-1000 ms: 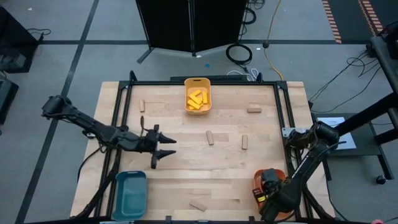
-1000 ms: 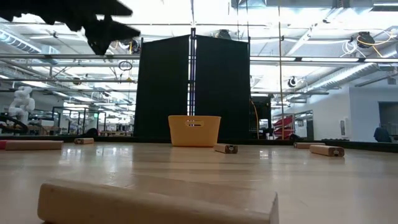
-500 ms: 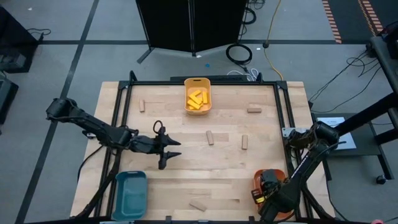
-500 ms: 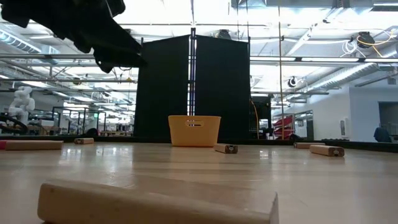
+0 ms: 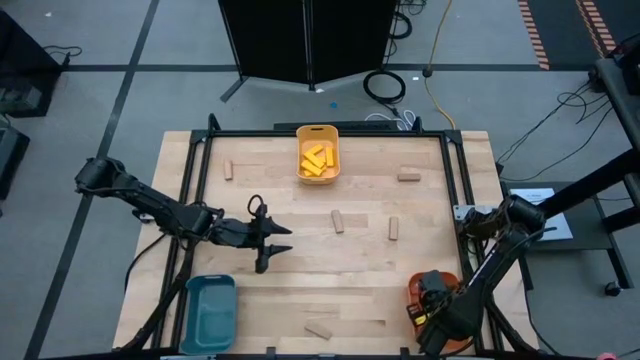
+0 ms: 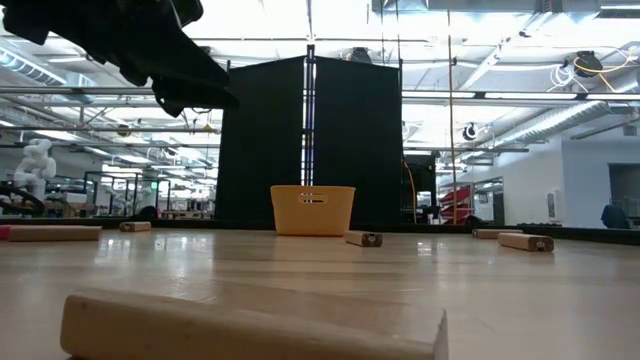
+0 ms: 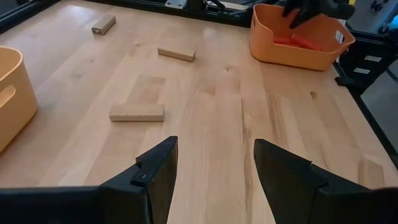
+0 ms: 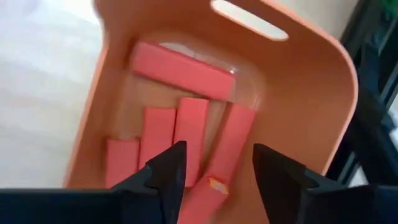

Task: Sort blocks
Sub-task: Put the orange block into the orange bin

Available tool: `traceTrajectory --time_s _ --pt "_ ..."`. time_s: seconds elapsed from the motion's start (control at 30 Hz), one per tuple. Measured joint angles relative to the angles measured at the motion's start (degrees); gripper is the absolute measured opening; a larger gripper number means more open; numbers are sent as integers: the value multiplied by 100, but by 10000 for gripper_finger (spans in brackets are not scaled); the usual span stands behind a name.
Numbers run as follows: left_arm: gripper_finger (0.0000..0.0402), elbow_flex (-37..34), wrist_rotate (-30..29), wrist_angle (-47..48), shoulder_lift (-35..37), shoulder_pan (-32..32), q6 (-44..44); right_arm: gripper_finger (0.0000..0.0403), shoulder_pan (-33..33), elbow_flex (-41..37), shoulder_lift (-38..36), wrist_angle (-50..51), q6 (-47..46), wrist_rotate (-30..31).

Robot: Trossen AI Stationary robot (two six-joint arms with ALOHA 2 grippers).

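No writing or label can be read on anything here.

The left gripper (image 5: 272, 247) hangs above the pale wooden plank surface (image 5: 300, 285) at about 8 o'clock from its middle, its two dark fingers (image 7: 155, 177) half open with nothing between them. The right gripper (image 8: 214, 168) is over the orange plastic tray (image 5: 437, 293) at the 4 o'clock corner, fingers parted and empty, just above the flat red blocks (image 8: 186, 134) lying inside; whether it touches them cannot be told.

A yellow plastic tray (image 5: 318, 155) at 12 o'clock holds the yellow blocks (image 5: 317, 160). A teal plastic tray (image 5: 208, 310) sits at the 7 o'clock corner. Plain tan wooden blocks lie loose and well apart: one (image 5: 338, 220) just right of the middle, one (image 5: 394, 228) at 3 o'clock, one (image 5: 408, 177) at 2 o'clock, one (image 5: 228, 169) at 10 o'clock and one (image 5: 319, 330) at the 6 o'clock edge, which fills the foreground of the low view (image 6: 250, 325).

A black metal frame (image 5: 195, 170) borders the surface. A tall black panel (image 6: 310, 140) stands behind the 12 o'clock side, on a grey floor with cables (image 5: 385, 85); beyond is a bright hall with ceiling trusses and lights.
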State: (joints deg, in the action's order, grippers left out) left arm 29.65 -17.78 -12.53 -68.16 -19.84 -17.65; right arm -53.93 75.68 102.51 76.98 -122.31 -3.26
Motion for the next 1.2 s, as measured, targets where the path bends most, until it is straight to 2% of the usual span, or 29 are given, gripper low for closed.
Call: traceTrajectory --time_s 0.17,0.3,0.37,0.57,0.63,0.73,0.83,0.93,1.03,1.13,1.2 --pt "207 0 301 6 0 0 4 163 29 7 -319 4 426 158" --pt "207 41 729 221 4 0 -126 161 30 9 -629 -194 670 914" --pt "207 197 890 692 2 0 -272 162 -16 11 -745 -449 1310 1711" --pt "207 1333 909 3397 2 -2 -903 162 -136 13 -836 -1523 4452 5091" --pt "207 1766 851 4132 6 -2 -1000 161 -96 13 -820 -1732 5169 5753" --pt "207 2259 769 5155 9 33 -953 161 29 -22 -762 -1932 5598 6466" --pt "207 2563 849 6194 9 231 -1124 161 213 -236 -728 -2194 5739 6559" --pt "207 2645 1117 7351 9 687 -1339 161 357 -647 -729 -2512 5745 6164" --pt "207 2603 1180 8336 37 1231 -1254 161 488 -1186 -827 -2988 5695 6048" --pt "207 2594 1496 9098 37 1841 -775 161 722 -1798 -1013 -4054 5805 6024" --pt "207 2594 1672 9413 37 2212 -522 161 934 -2220 -1096 -5180 6305 5949"
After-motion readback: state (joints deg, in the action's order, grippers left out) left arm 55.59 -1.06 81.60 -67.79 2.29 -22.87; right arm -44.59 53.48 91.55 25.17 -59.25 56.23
